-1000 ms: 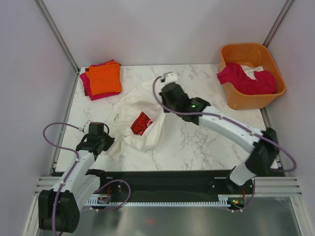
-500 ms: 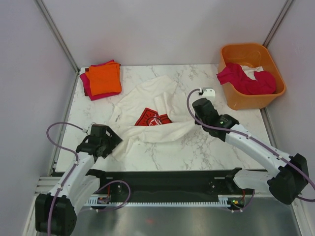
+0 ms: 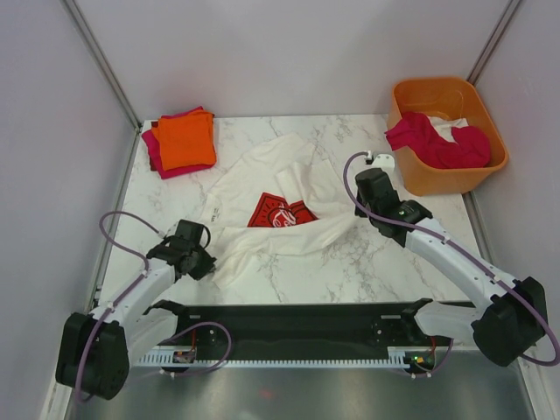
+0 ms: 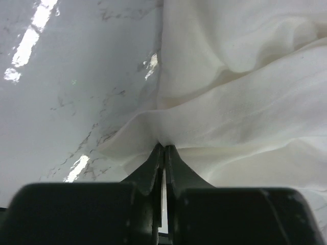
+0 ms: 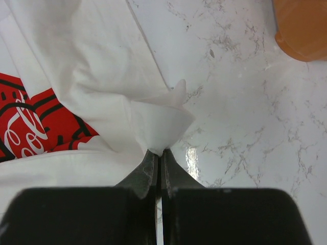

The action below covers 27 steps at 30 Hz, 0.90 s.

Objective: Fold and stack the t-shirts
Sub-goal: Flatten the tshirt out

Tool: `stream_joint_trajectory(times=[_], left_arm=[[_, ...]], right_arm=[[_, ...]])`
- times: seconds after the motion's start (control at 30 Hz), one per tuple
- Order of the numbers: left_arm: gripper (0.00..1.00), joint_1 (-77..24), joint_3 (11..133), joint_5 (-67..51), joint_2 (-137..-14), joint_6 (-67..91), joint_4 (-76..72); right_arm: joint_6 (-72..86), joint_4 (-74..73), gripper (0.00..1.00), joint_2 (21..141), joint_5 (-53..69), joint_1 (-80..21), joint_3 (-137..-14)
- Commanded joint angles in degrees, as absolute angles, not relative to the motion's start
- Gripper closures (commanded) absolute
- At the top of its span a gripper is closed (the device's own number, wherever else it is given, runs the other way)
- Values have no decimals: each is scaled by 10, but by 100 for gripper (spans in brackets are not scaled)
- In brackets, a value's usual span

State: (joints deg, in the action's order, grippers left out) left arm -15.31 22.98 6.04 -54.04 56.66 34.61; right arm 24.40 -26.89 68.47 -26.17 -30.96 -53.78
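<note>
At the far left corner of the white marbled table (image 3: 385,262) lay a folded stack, a plain orange t-shirt (image 3: 185,140) resting on a magenta-red t-shirt (image 3: 156,153). Nearer the arms, the left gripper (image 3: 201,262) had its jaws pressed together on a fold at the near-left edge of the white cloth t-shirt with a red logo panel (image 3: 289,171). In the left wrist view the cloth ran right into its fingertips (image 4: 155,161).

The white shirt sprawled, rumpled, across the middle of the table, its red panel facing up. At its right edge the right gripper (image 3: 357,213) pinched a bunched tip of cloth, jaws tight together.

At the far right corner stood a rigid orange plastic tub (image 3: 486,162). It held a crumpled magenta-red garment (image 3: 437,142), which draped over the tub's left rim, and some white cloth (image 3: 455,125).
</note>
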Motion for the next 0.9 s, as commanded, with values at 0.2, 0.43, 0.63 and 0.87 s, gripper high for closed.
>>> stream_joint_trajectory(times=[0.2, 0.43, 0.63, 0.87], left_arm=[[98, -167, 251, 88, -571, 541, 295], [23, -167, 334, 115, -477, 548, 436], [0, -179, 305, 83, -474, 591, 453], [0, -192, 281, 94, -488, 617, 443]], right_arm=[[236, -238, 100, 682, -239, -297, -533], [234, -236, 100, 667, -236, -296, -538], [233, -236, 100, 667, -235, -296, -539], [231, -236, 100, 668, -232, -294, -541]])
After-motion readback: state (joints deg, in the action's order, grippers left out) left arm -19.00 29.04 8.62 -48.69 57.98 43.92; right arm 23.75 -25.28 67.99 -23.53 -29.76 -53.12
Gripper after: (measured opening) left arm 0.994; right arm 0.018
